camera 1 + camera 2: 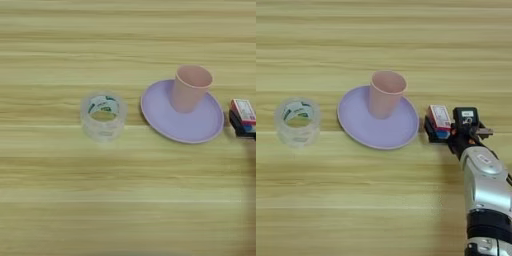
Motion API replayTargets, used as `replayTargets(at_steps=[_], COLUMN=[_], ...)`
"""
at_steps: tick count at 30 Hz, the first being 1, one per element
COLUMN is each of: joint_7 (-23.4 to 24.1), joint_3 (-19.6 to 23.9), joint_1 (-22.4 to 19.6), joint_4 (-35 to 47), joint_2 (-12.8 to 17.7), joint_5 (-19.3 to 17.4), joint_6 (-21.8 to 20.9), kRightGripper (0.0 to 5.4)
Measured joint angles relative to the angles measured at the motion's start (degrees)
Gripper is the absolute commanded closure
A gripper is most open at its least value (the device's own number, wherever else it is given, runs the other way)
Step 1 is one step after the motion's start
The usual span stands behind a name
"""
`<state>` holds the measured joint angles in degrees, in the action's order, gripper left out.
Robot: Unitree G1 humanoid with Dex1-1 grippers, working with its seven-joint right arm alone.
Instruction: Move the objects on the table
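Tabletop (381,200), wood grain running 9 to 3 o'clock. Pink cup (386,93) stands upright, mouth up, on the lilac plate (363,127), toward the plate's 1 o'clock rim. Just off the plate's 3 o'clock edge: red-and-white box (439,118), blue edge showing, close to the plate; can't tell if touching. Right gripper (442,131) comes in from 5 o'clock on the silver forearm (485,185); jaws open at the box, not gripping it, box apparently low at the tabletop. Clear tape roll (297,121) sits alone at 9 o'clock, well apart from the plate.
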<state>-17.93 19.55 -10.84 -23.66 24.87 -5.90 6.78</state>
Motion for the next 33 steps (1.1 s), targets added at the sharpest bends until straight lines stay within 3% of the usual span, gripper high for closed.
replayTargets(at_steps=[11, 33], joint_7=[-0.02, -0.23], joint_3=[-0.12, -0.36], joint_1=[-2.15, -2.44], joint_4=[-6.16, -7.07], joint_2=[0.00, 0.00], joint_5=[-0.12, -0.42], joint_6=[-2.46, -3.49], kRightGripper=[0.06, 2.33])
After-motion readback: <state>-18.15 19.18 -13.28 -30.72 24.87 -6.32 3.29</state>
